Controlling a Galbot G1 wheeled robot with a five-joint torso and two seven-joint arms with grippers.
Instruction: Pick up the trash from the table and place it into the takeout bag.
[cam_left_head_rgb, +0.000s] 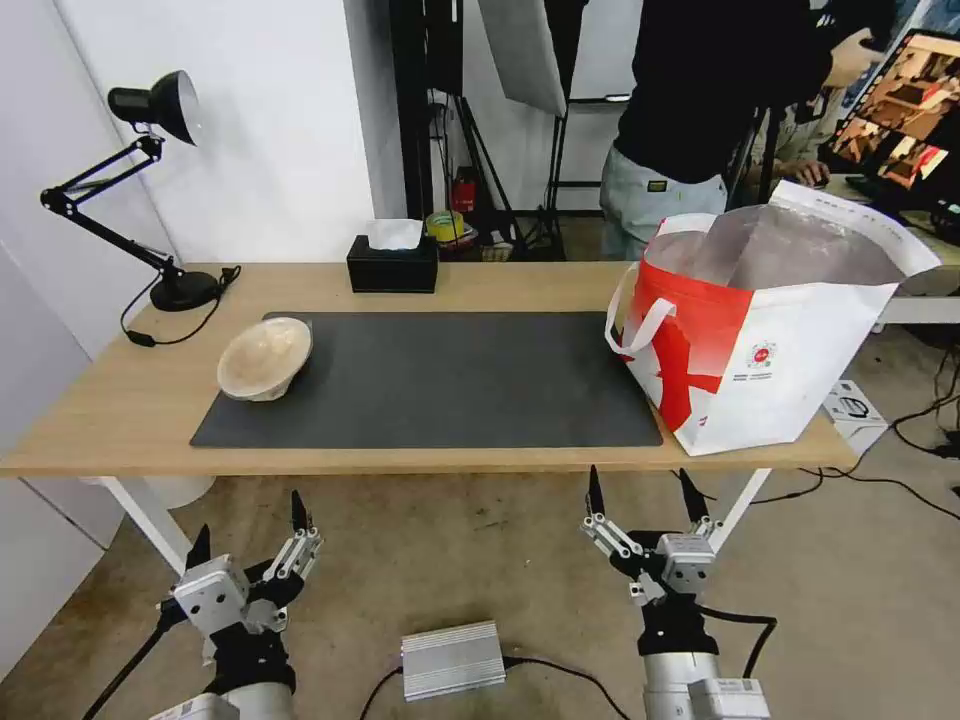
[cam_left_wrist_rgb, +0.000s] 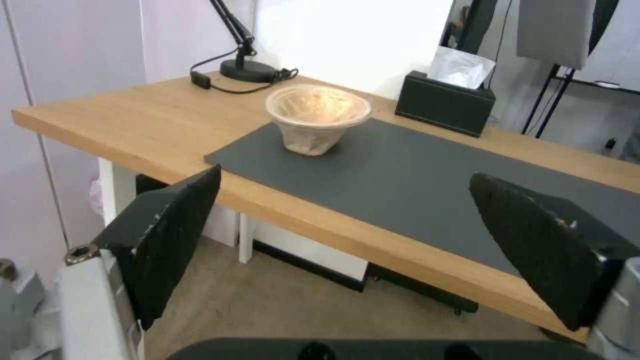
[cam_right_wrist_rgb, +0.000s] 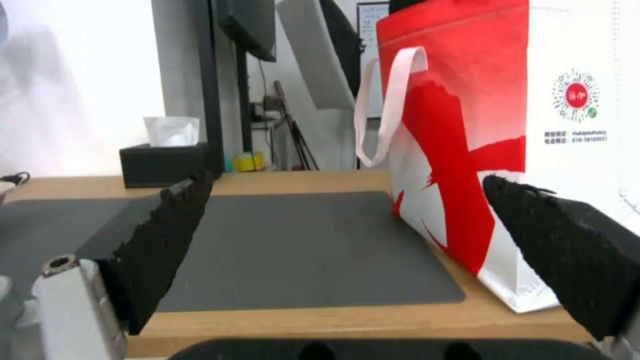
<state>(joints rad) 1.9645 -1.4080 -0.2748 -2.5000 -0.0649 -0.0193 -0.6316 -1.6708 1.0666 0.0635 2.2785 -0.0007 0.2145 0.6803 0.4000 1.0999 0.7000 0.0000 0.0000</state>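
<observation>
Pulp bowl (cam_left_head_rgb: 265, 358), light and crushable, at ten o'clock on the tabletop (cam_left_head_rgb: 90, 410); we'd pinch its rim. Left hand (cam_left_head_rgb: 248, 540) and right hand (cam_left_head_rgb: 643, 503) spread, empty.

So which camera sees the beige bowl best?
The left wrist view: the beige bowl sits whole and near, on the corner of the grey mat, its inside showing. The head view shows the bowl smaller, from above. The right wrist view faces the takeout bag instead.

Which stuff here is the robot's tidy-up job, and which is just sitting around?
Job: beige bowl, takeout bag, table, both open grippers, left and right.
Just there: tissue box, lamp, mat.
</observation>
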